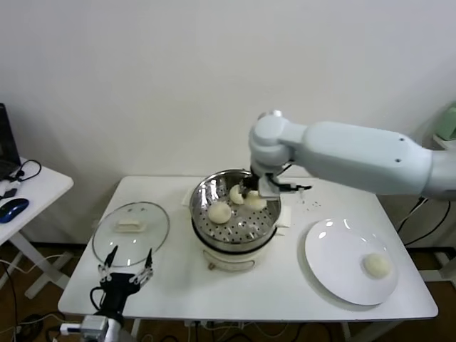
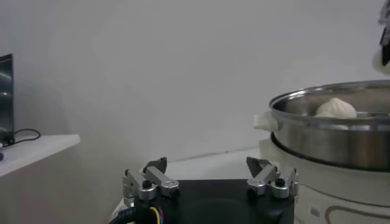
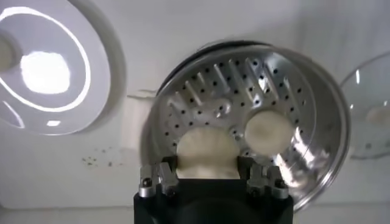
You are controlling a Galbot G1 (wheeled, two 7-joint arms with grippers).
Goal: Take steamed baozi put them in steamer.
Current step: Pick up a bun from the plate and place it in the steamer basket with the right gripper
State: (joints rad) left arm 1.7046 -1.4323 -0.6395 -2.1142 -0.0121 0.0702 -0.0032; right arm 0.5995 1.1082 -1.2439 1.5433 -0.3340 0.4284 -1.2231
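Observation:
The steel steamer (image 1: 206,194) stands mid-table on its cream cooker base. My right gripper (image 1: 251,192) reaches over it from behind and is shut on a steamed baozi (image 3: 206,152), held above the steamer's rim. Two more baozi (image 1: 219,211) (image 1: 237,194) lie inside the basket, and one of them (image 3: 268,132) shows beside the held bun in the right wrist view. A single baozi (image 1: 377,265) lies on the white plate (image 1: 335,249) to the right. My left gripper (image 1: 127,274) is parked open at the table's front left, holding nothing.
A round glass lid (image 1: 130,229) with a white handle lies left of the steamer, just behind the left gripper. A side table (image 1: 35,187) with a mouse and cables stands at far left. The steamer rim (image 2: 329,100) rises close by in the left wrist view.

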